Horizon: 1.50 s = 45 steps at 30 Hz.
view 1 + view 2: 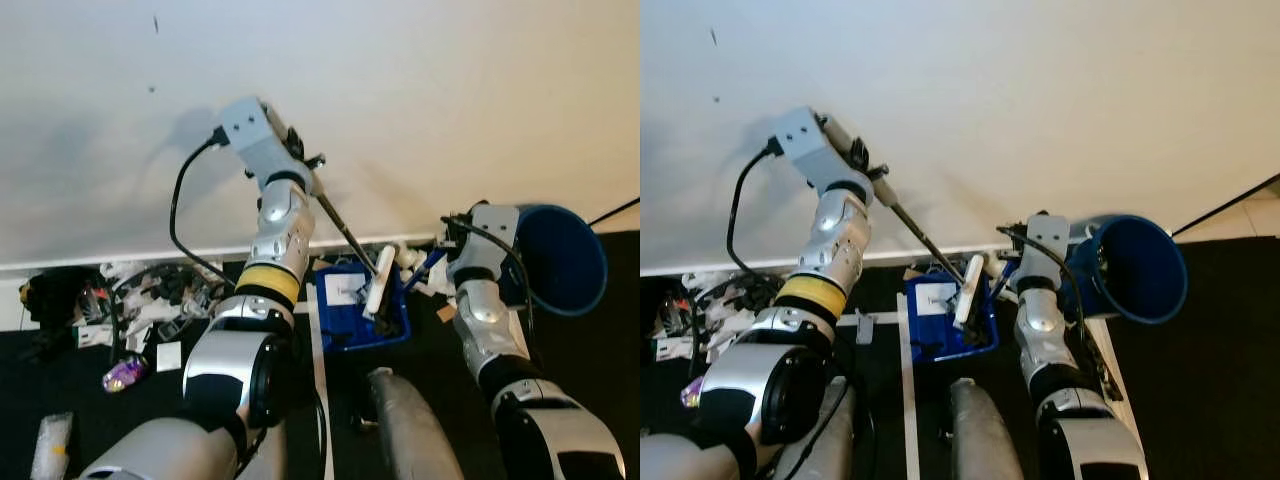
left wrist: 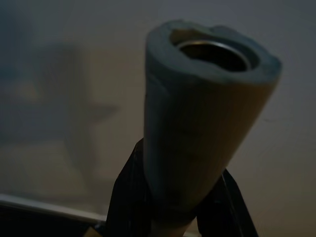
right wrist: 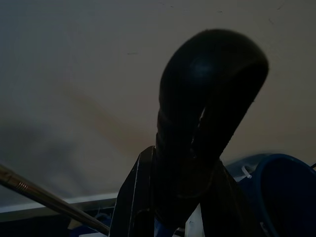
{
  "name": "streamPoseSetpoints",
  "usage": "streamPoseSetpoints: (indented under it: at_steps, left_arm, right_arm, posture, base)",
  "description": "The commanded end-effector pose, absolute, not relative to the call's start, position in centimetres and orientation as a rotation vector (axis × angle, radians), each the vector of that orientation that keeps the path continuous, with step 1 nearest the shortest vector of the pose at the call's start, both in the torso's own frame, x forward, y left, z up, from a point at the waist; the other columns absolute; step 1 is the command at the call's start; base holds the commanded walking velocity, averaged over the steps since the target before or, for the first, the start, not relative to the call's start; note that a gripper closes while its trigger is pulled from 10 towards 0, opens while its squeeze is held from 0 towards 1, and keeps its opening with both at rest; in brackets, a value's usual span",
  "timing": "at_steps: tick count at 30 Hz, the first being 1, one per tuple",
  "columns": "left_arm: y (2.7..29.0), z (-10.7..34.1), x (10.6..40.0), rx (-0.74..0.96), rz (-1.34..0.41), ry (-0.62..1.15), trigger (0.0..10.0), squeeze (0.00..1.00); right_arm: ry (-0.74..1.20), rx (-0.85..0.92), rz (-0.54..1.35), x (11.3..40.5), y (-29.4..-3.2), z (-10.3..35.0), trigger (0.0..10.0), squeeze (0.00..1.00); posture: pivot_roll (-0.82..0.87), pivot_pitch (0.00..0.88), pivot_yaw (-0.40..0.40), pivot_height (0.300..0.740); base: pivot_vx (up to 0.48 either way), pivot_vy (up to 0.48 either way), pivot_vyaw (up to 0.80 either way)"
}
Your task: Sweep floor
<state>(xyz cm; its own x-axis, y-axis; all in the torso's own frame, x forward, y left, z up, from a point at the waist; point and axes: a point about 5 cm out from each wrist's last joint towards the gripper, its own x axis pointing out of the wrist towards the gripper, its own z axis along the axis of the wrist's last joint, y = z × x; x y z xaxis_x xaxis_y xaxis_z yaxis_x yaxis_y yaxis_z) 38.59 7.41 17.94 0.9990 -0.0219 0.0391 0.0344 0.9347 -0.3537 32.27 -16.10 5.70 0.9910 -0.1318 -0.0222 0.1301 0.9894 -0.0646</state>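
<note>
My left gripper [image 1: 301, 158] is raised in front of the wall and shut on the broom's grey foam handle [image 2: 197, 123], with its black fingers [image 2: 127, 197] on both sides. The thin metal rod [image 1: 345, 228] slants down to the white brush head [image 1: 378, 281], which rests in the blue dustpan [image 1: 345, 316] on the dark floor by the baseboard. My right gripper [image 1: 447, 240] is low on the right and shut on the dustpan's black loop handle [image 3: 207, 98]. Its blue stem [image 1: 430, 265] runs down to the pan.
A blue bucket [image 1: 565, 258] lies tilted beside my right arm, its mouth facing me. A pile of litter and wrappers [image 1: 130, 292] lies along the baseboard at the left. A white tape line [image 1: 318, 365] crosses the black floor. The white wall [image 1: 420, 90] is close ahead.
</note>
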Motion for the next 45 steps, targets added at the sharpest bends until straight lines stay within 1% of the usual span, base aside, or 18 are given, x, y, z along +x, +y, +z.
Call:
streamPoseSetpoints:
  at_steps: [1,2,4,5,8,9,12,13,14,16,17,19,23,28,32,36,42,45]
  left_arm:
    - [2.0,18.9,36.7,-0.35,-0.252,-0.057,10.0,0.0]
    - [4.6,20.2,37.0,-0.235,-0.33,-0.116,10.0,0.0]
    - [7.1,21.3,36.9,-0.188,-0.38,-0.122,10.0,0.0]
    - [7.1,21.3,36.9,-0.188,-0.38,-0.122,10.0,0.0]
    - [11.0,22.5,36.8,-0.119,-0.413,-0.113,10.0,0.0]
    - [11.0,22.5,36.8,-0.119,-0.413,-0.113,10.0,0.0]
    - [16.3,23.4,36.6,0.043,-0.345,-0.12,10.0,0.0]
    - [17.5,23.5,36.5,0.096,-0.322,-0.121,10.0,0.0]
    - [17.5,23.5,36.5,0.096,-0.322,-0.121,10.0,0.0]
    - [21.1,23.7,36.3,0.213,-0.195,-0.126,10.0,0.0]
    - [21.1,23.7,36.3,0.213,-0.195,-0.126,10.0,0.0]
    - [22.8,23.6,35.9,0.276,-0.13,-0.117,10.0,0.0]
    - [25.7,22.3,35.0,0.482,-0.039,-0.053,10.0,0.0]
    - [26.9,20.3,34.7,0.571,0.01,-0.003,10.0,0.0]
    - [27.7,15.9,34.5,0.645,0.109,0.07,10.0,0.0]
    - [27.3,13.7,34.3,0.617,0.134,0.096,10.0,0.0]
    - [25.0,11.0,34.3,0.434,0.131,0.092,10.0,0.0]
    - [21.6,9.5,34.7,0.144,0.162,0.086,10.0,0.0]
  right_arm:
    - [0.222,-0.106,-0.137,30.2,-16.6,2.0,10.0,0.0]
    - [0.221,-0.101,-0.129,30.4,-16.3,2.2,10.0,0.0]
    - [0.221,-0.099,-0.124,30.5,-16.2,2.3,10.0,0.0]
    - [0.221,-0.099,-0.124,30.5,-16.2,2.3,10.0,0.0]
    - [0.223,-0.097,-0.116,30.7,-15.9,2.4,10.0,0.0]
    - [0.223,-0.097,-0.116,30.7,-15.9,2.4,10.0,0.0]
    - [0.228,-0.095,-0.109,30.7,-15.7,2.3,10.0,0.0]
    - [0.23,-0.095,-0.108,30.7,-15.6,2.3,10.0,0.0]
    - [0.23,-0.095,-0.108,30.7,-15.6,2.3,10.0,0.0]
    - [0.234,-0.093,-0.108,30.7,-15.4,2.2,10.0,0.0]
    - [0.234,-0.093,-0.108,30.7,-15.4,2.2,10.0,0.0]
    - [0.234,-0.09,-0.108,30.6,-15.2,2.2,10.0,0.0]
    - [0.224,-0.067,-0.104,30.7,-14.5,2.3,10.0,0.0]
    - [0.201,-0.041,-0.072,31.0,-13.5,2.8,10.0,0.0]
    - [0.168,-0.032,0.0,31.3,-11.6,3.4,10.0,0.0]
    - [0.161,-0.031,0.015,31.4,-11.0,3.6,10.0,0.0]
    - [0.16,-0.037,0.035,31.3,-10.6,3.6,10.0,0.0]
    - [0.156,-0.048,0.042,31.3,-10.7,3.6,10.0,0.0]
  posture:
    - [0.05,0.232,-0.121,0.74]
    - [0.06,0.229,-0.127,0.74]
    - [0.07,0.226,-0.129,0.74]
    - [0.07,0.226,-0.129,0.74]
    - [0.07,0.222,-0.133,0.74]
    - [0.07,0.222,-0.133,0.74]
    - [0.08,0.219,-0.137,0.74]
    - [0.08,0.221,-0.138,0.74]
    - [0.08,0.221,-0.138,0.74]
    - [0.08,0.229,-0.139,0.74]
    - [0.08,0.229,-0.139,0.74]
    - [0.08,0.229,-0.138,0.74]
    - [0.07,0.232,-0.134,0.74]
    - [0.06,0.24,-0.136,0.74]
    - [0.05,0.242,-0.143,0.74]
    - [0.05,0.242,-0.151,0.74]
    - [0.03,0.251,-0.164,0.74]
    - [0.02,0.255,-0.169,0.74]
  base:
    - [0.0,0.0,0.0]
    - [0.0,0.0,0.0]
    - [0.0,0.0,0.0]
    - [0.0,0.0,0.0]
    - [0.0,0.0,0.0]
    - [0.0,0.0,0.0]
    - [0.0,0.0,0.0]
    - [0.0,0.0,0.0]
    - [0.0,0.0,0.0]
    - [0.0,0.0,0.0]
    - [0.0,0.0,0.0]
    - [0.0,0.0,0.0]
    - [0.0,0.0,0.0]
    - [0.0,0.0,0.0]
    - [0.0,0.0,0.0]
    - [0.0,0.0,0.0]
    - [0.0,0.0,0.0]
    - [0.0,0.0,0.0]
